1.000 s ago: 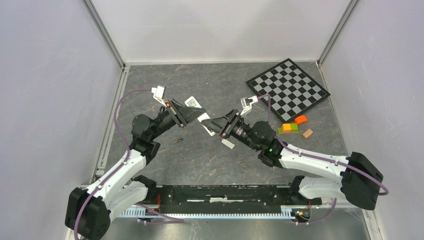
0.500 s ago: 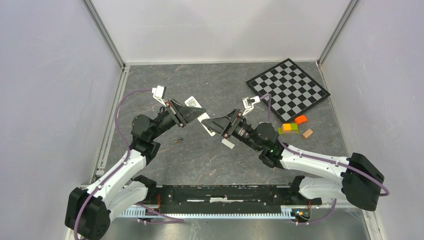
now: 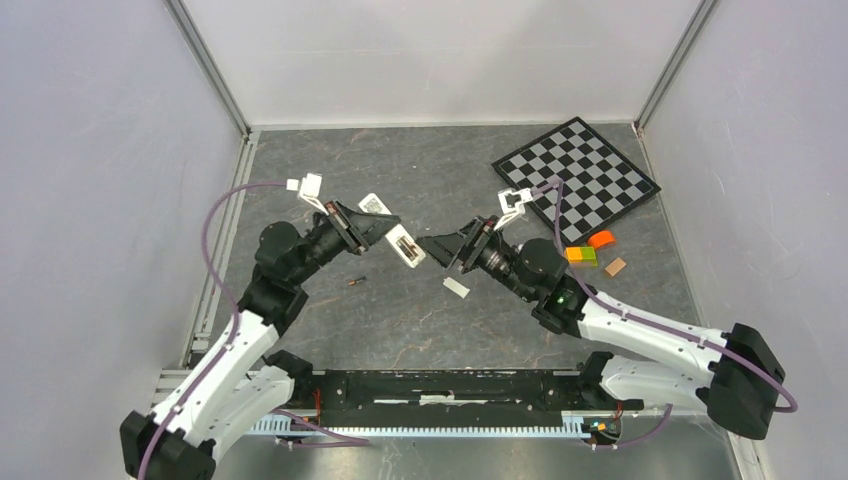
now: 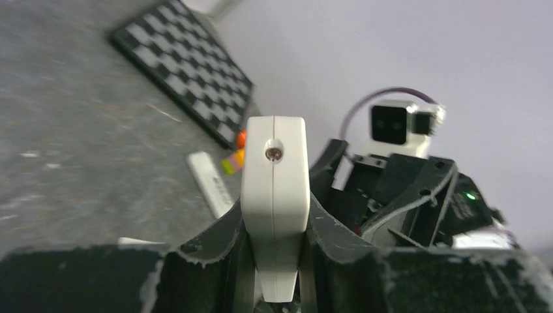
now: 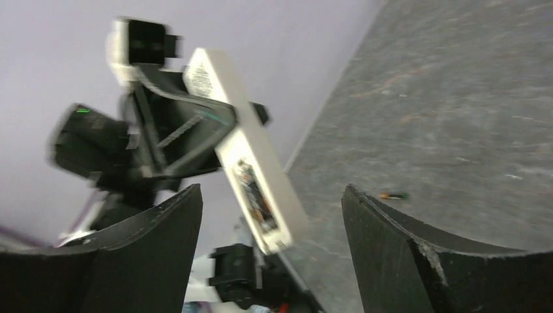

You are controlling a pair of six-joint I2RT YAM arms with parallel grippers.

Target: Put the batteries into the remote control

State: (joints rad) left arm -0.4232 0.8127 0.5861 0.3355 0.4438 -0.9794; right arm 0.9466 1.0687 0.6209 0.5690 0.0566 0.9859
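My left gripper is shut on the white remote control and holds it above the table. The remote's end stands up between the left jaws. Its open compartment shows dark and coppery parts; I cannot tell whether a battery lies in it. My right gripper is open just right of the remote, apart from it, with nothing between its fingers. One battery lies on the table below the remote, also seen as a battery by the right finger.
A small white cover piece lies on the table under the right gripper. A checkerboard sits at the back right, with coloured blocks in front of it. White walls enclose the table.
My right gripper has opened and drawn back to the right, off the remote. The left arm has shifted and turned the remote, whose compartment now faces up.
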